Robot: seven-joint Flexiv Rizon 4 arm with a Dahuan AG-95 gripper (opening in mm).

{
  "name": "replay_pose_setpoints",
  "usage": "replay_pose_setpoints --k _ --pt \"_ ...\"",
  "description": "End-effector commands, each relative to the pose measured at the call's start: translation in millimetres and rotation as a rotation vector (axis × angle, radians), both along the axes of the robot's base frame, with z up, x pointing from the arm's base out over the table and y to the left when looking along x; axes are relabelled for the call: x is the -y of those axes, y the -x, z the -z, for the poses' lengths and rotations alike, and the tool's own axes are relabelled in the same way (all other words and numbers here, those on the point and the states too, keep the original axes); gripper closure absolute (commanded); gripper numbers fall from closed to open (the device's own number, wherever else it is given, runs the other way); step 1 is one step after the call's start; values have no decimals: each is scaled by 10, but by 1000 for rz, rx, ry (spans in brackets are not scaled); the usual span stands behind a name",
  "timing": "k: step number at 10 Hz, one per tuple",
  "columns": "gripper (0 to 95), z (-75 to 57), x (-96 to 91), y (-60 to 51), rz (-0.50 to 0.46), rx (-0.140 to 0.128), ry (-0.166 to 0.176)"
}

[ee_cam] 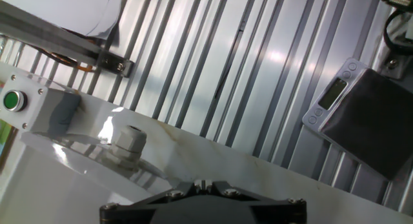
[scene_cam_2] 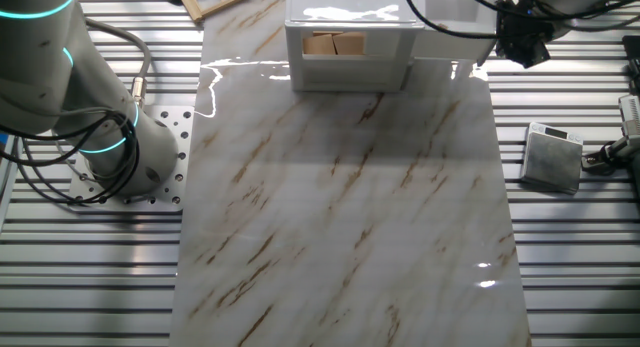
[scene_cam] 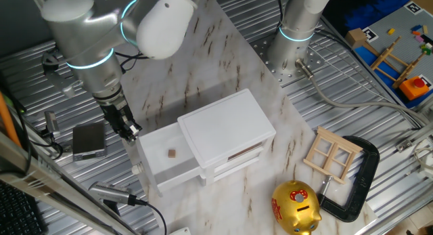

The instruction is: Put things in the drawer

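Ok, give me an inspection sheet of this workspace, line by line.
Surface: marble-pattern board on ribbed metal table.
Job's things: drawer pulled open from white cabinet; brown block inside it.
Clutter: gold piggy bank, wooden window frame, black clamp, small scale.
Grippers: gripper at the drawer's outer end; shut.
Cables: grey cable near the arm base; more at the left edge.
Surroundings: toy parts far right.

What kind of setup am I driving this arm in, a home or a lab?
Most likely a robotics lab bench: a ribbed metal table with a marble-look board, a digital scale, and fiducial markers nearby.
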State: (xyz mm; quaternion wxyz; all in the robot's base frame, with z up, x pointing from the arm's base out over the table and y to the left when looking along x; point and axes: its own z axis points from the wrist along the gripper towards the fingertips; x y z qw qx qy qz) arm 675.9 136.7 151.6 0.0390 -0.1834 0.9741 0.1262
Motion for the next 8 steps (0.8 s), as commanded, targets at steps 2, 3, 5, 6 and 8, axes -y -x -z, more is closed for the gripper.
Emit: replay_pose_setpoints --k 2,3,5,6,8 --pt "950 5 -4 -14 -11 -10 -5" --pt "950 5 -4 -14 -11 -10 -6" --pt "950 5 -4 -14 -11 -10 -8" --pt "950 5 -4 -14 -11 -10 -9" --pt "950 5 -4 -14 -12 -7 -10"
